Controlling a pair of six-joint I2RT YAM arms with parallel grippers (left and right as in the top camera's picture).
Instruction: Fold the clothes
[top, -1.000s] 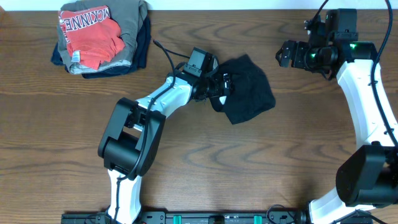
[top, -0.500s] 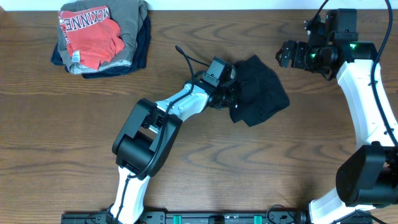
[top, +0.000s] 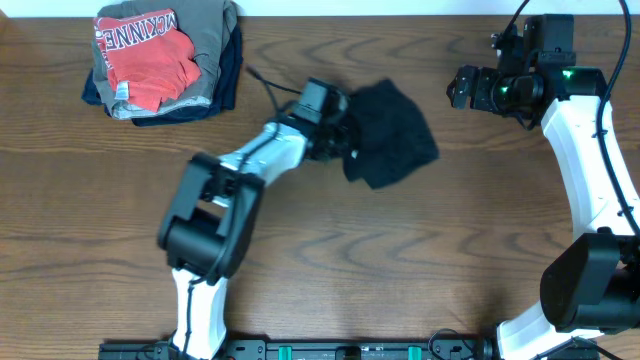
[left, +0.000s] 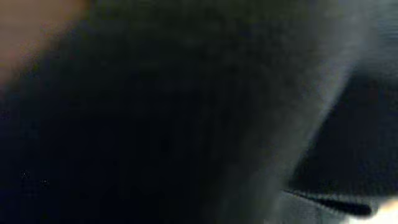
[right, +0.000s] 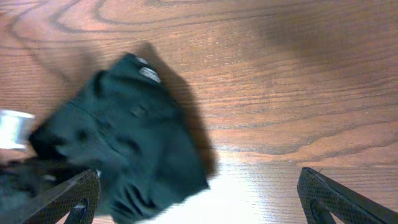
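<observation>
The clothes (top: 392, 130) are a crumpled black top lying on the wooden table right of centre. My left gripper (top: 345, 140) sits at the top's left edge, shut on a bunch of the fabric. In the left wrist view dark cloth (left: 155, 124) fills nearly the whole frame and hides the fingers. My right gripper (top: 462, 88) hovers at the back right, open and empty, apart from the top. Its wrist view looks down on the black top (right: 124, 143), blurred, with a small white mark near its upper edge. The right gripper (right: 199, 199) has its fingers spread wide at the bottom corners.
A pile of folded garments (top: 160, 60), with a red shirt on grey and navy ones, lies at the back left. Bare wooden table (top: 420, 260) stretches in front of the top. The right arm (top: 590, 180) runs along the right side.
The left gripper shut on the black top's left edge. It had swung right while open, then came back left, and the top moved with it. The right arm stayed still.
</observation>
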